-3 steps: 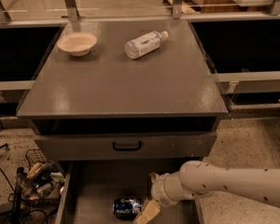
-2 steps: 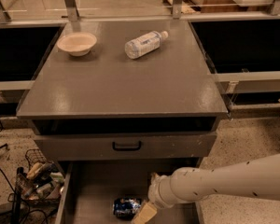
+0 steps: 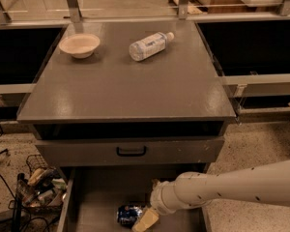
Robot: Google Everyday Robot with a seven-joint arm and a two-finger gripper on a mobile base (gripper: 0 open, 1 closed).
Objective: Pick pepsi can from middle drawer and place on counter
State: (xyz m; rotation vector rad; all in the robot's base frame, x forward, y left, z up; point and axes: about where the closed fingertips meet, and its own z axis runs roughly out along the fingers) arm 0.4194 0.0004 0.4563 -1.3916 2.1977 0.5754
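There is just one camera view, and it looks down at the cabinet from the front. The pepsi can (image 3: 129,214) lies on its side on the floor of the middle drawer (image 3: 99,195). That drawer is pulled out below the front edge of the counter (image 3: 130,91). The white arm (image 3: 232,190) reaches in from the right, and the gripper (image 3: 145,221) is down in the drawer, right beside the can on its right side. The gripper is open, and it does not have hold of the can. So I think the job is only at its start: the can is not lifted yet. Grabbing it, raising it past the front edge and setting it down on top are all left to do. The counter is grey and a bit shiny. A cream bowl (image 3: 79,45) sits near its back left corner. A clear bottle (image 3: 150,45) lies on its side near the back edge, a little right of the middle. Under the front edge is a shut drawer front (image 3: 183,151) with a black handle (image 3: 131,151). The floor (image 3: 261,144) is speckled, and a wire basket (image 3: 38,185) of small things stands on it to the left of the cabinet.
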